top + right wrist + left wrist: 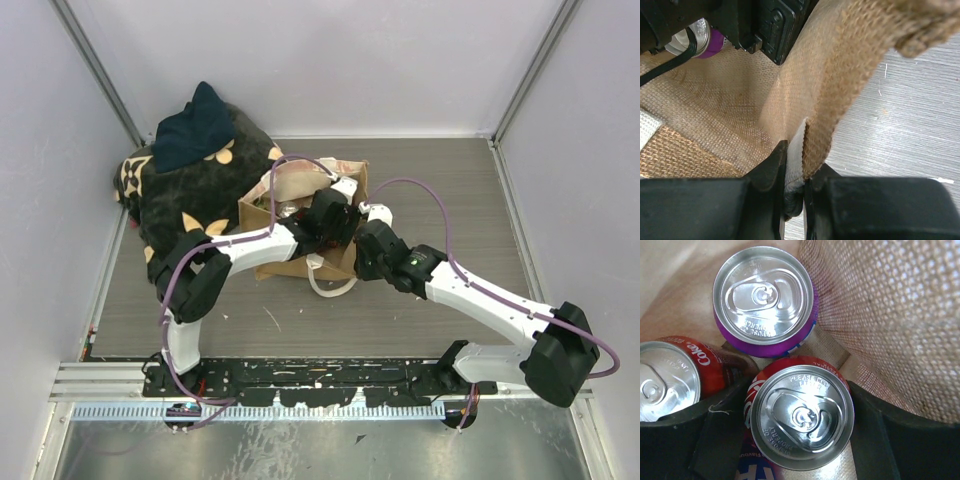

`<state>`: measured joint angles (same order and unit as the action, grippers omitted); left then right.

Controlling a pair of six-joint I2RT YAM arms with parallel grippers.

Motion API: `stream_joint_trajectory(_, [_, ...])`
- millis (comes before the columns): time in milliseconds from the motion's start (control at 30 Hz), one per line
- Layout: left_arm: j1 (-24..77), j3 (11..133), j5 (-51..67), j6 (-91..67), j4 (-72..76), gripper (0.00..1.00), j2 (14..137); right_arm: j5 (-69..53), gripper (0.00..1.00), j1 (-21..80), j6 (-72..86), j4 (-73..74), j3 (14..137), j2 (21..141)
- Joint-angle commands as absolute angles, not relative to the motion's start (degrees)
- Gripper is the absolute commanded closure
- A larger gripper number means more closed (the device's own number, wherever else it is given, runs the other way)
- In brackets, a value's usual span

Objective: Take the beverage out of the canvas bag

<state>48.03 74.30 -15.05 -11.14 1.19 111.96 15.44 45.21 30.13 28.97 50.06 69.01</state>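
The tan canvas bag [290,205] stands mid-table, and its woven wall shows in the left wrist view [890,315]. My left gripper [325,215] is down inside it. Three cans stand in the bag: a purple can [764,295], a Coke can [667,382] and a red can [802,415]. My left gripper [801,390] has a finger on each side of the red can. My right gripper [362,238] is shut on the bag's right rim [815,100]; it [797,165] pinches the cream trim and tan weave. The purple can [707,42] shows there too.
A black cushion-like bundle with beige flower prints [190,195] lies against the bag's left side, with a dark blue cloth [195,125] on top. A cream handle loop [335,285] hangs at the bag's front. Grey walls enclose the table; a metal rail [300,380] runs along the near edge.
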Motion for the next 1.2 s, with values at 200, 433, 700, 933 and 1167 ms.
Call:
stream_joint_trajectory(200, [48.5,68.1,-10.8,-14.8,-16.5,0.62,118.6,16.7,0.98,45.4,29.5,29.0,51.5,68.9])
stream_joint_trajectory(433, [48.6,70.8,-11.4,-12.3,-16.7,1.00,112.9,17.1,0.98,45.4,29.5,28.8,51.3,69.3])
stream_joint_trajectory(700, [48.6,77.2,-14.8,-5.7,-16.9,1.00,101.4,16.7,1.00,45.4,27.8,27.3,50.4,69.9])
stream_joint_trajectory(933, [48.6,78.7,-15.1,-5.3,-15.1,1.00,94.7,17.4,0.99,45.4,26.6,26.7,49.8,70.5])
stream_joint_trajectory(1167, [48.5,78.8,-15.3,-5.3,-13.9,1.00,89.3,17.4,0.99,45.4,26.0,26.4,50.5,71.4])
